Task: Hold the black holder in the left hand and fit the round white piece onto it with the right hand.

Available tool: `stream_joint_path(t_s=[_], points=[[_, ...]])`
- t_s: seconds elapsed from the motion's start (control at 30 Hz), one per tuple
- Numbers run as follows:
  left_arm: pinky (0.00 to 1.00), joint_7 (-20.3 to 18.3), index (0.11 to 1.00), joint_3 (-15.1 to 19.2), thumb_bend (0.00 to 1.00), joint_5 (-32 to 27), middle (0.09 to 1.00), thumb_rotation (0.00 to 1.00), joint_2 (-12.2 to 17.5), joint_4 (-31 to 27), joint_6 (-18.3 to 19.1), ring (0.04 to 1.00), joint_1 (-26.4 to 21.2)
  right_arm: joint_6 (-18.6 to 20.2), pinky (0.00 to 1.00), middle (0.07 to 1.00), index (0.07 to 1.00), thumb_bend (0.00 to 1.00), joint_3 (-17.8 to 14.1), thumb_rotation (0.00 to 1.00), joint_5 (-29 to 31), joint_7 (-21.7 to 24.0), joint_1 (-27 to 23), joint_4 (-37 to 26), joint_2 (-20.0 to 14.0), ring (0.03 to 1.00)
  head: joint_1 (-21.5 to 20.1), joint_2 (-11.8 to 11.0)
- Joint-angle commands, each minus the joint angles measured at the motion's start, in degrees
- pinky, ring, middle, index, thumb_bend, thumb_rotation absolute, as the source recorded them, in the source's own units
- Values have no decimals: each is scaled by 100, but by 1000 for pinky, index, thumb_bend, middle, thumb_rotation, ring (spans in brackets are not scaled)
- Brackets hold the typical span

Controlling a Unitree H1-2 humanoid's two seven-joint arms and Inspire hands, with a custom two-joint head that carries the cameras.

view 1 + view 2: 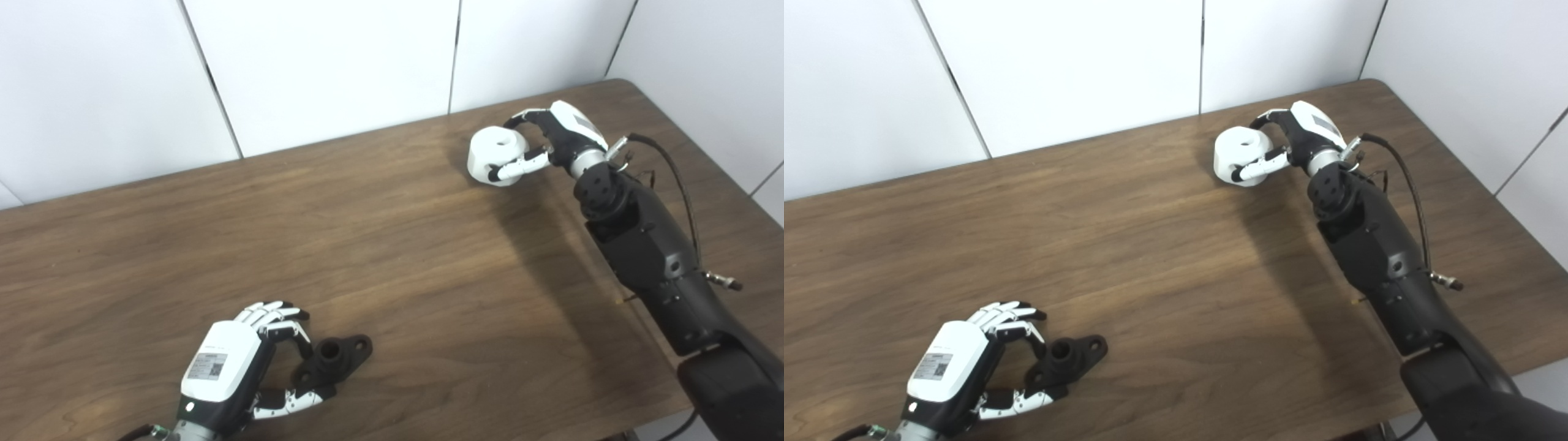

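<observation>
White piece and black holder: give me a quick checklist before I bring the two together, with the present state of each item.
1. Right hand has the round white piece: not yet, open fingers are around its side at the table's far right.
2. White piece lifted clear of the table: cannot tell.
3. Left hand has the black holder: cannot tell, its fingers curl around the holder's near end, but a firm grip is not visible.
4. Holder raised for fitting: not ok, it appears to lie on the table.
5. Holder's round socket faces up and is uncovered: ok.
6. Path between the two parts: ok, only bare tabletop shows between them.
</observation>
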Motion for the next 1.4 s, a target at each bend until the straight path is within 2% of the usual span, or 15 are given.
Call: stream_joint_path(t_s=[0.0,0.1,0.27,0.43,0.53,0.57,0.6,0.67,0.93,1.17,1.37], points=[[851,-340,487,98,522,294,755,49,241,178,281,829,150,-126,851,891,746,878,-49,297,-13,-84,-239,-195,-194,978,-3,4],[849,-338,487,103,522,298,754,49,234,171,284,827,153,-85,849,910,747,879,-44,303,-18,-78,-243,-201,-193,989,-13,15],[849,-331,487,104,522,283,754,49,223,183,279,827,149,-174,835,882,720,871,-31,308,-31,-144,-254,-140,-205,962,9,22],[851,-387,487,104,522,309,756,49,220,129,318,829,156,-428,843,871,657,849,-111,260,28,-378,-208,-88,-152,955,9,29],[848,-400,487,101,522,344,756,49,215,122,323,827,155,-650,845,859,601,819,-160,190,34,-634,-181,-23,-105,963,16,34],[844,-391,487,102,522,342,756,49,214,125,311,827,155,-718,843,856,536,645,-163,162,23,-717,-175,7,-96,963,16,34],[843,-381,487,102,522,339,755,49,214,128,297,826,155,-774,842,853,513,587,-162,152,4,-804,-170,37,-85,962,20,37],[841,-366,487,96,522,344,754,49,214,134,276,825,152,-880,847,847,491,538,-156,140,-36,-981,-155,79,-63,959,21,37],[847,-411,487,80,522,387,757,50,167,111,338,829,158,-1118,850,828,483,524,-110,133,-123,-1394,-111,204,-48,945,50,33],[853,-422,487,68,522,363,762,49,120,137,344,834,153,-1216,846,834,483,524,-113,132,-98,-1450,-70,223,-72,949,97,20],[861,-470,487,43,522,418,766,49,38,119,401,838,143,-1350,847,839,483,524,-81,133,-112,-1292,76,-126,-184,955,254,45]])
